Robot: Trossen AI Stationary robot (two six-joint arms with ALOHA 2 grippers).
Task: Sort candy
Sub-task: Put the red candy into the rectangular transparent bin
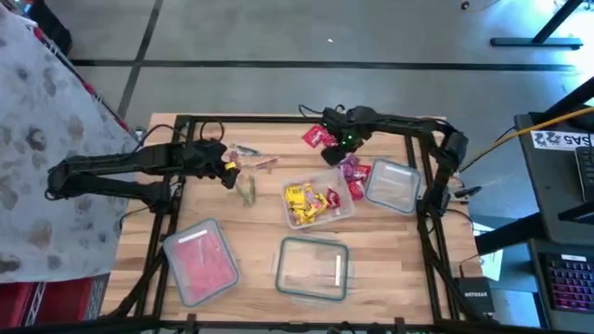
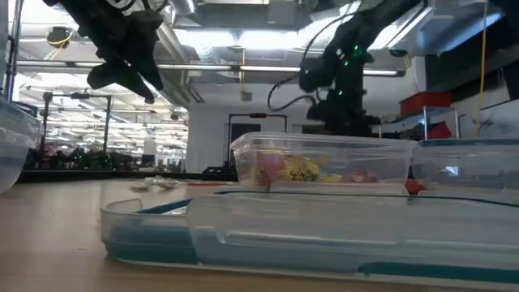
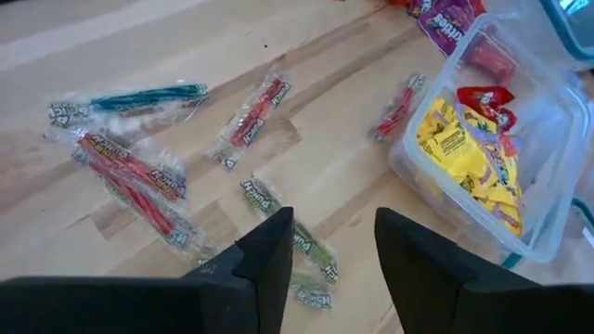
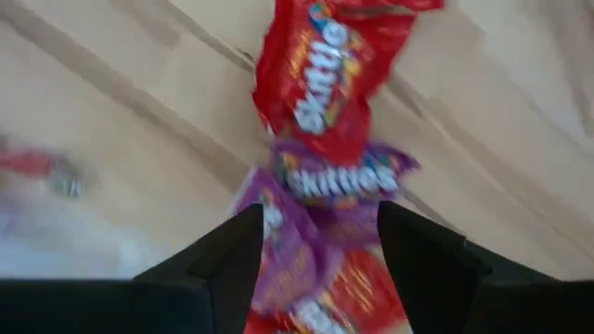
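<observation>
Hovering over the twist candies [image 3: 278,232], your left gripper [image 3: 329,269] has its fingers parted and empty; your right gripper [image 4: 316,269], also spread and empty, hangs above the Skittles packets [image 4: 339,181] beside the middle container [image 1: 342,211]

Four clear containers sit on the table: one holding pink-red candy [image 1: 200,262], an empty one [image 1: 314,268], a middle one with yellow packets [image 1: 316,203], and another empty one [image 1: 391,185]. The left wrist view shows seven clear-wrapped sticks on the wood: one blue [image 3: 130,99], four red [image 3: 252,115], two green [image 3: 288,243]. Red Skittles bags: two visible, one [image 4: 325,65] above a purple bag [image 4: 339,181]. Two arms work here.
</observation>
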